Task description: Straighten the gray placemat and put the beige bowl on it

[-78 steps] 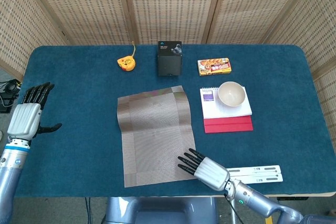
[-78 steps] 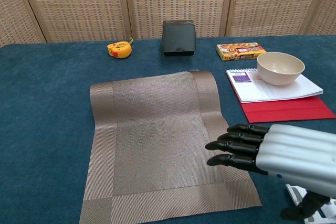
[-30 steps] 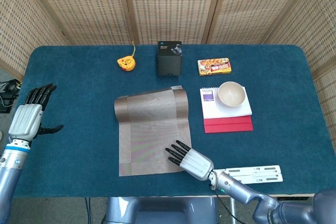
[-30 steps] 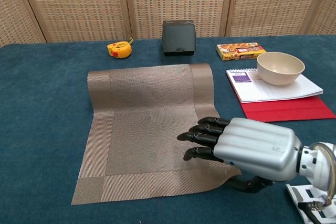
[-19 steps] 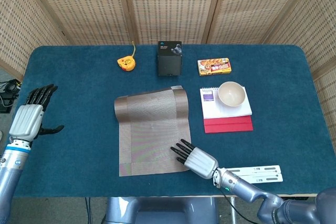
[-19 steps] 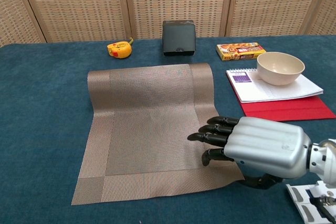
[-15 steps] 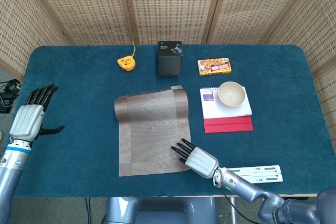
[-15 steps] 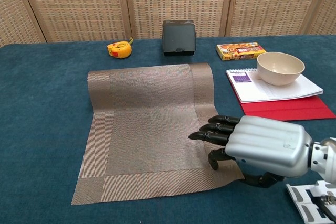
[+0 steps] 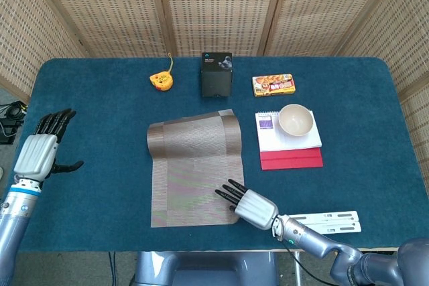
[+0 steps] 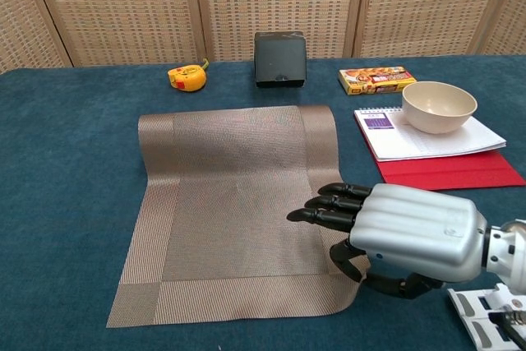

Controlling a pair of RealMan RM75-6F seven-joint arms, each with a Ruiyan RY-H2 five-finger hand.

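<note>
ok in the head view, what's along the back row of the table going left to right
tape measure → black box → snack box

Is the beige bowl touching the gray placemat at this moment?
Apart. The head view shows the beige bowl resting on a white notepad, with a strip of blue tablecloth between it and the gray placemat.
</note>
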